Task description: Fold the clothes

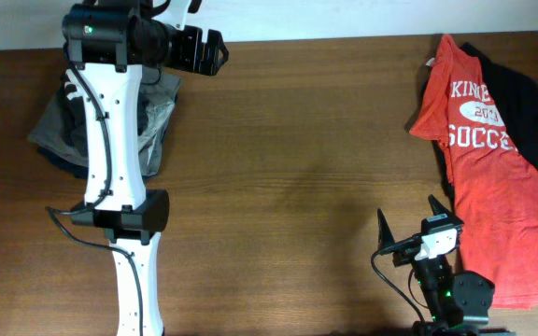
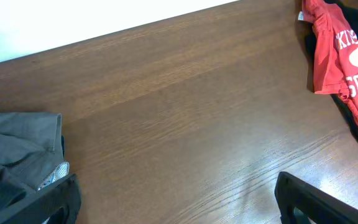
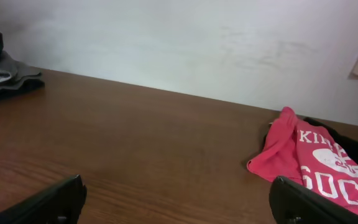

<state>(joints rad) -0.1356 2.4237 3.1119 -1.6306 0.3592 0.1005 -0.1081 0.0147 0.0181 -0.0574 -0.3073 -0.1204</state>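
At the left of the table (image 1: 288, 140) we see a pile of grey clothes (image 1: 52, 138), partly under the left arm (image 1: 112, 140). The left gripper (image 1: 219, 51) is at the far edge, near the pile, with its fingers wide apart and holding nothing. At the right, the red T-shirt (image 1: 493, 187) lies over a black garment (image 1: 530, 103). The right gripper (image 1: 407, 207) is just beside the shirt, its fingers also apart and empty.

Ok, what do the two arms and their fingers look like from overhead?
Left arm: long white links with black joints and a black cable running along it. The left gripper is black. Right arm: mostly black, with a green light and a small white block behind the right gripper. Its fingers are black and pointed.
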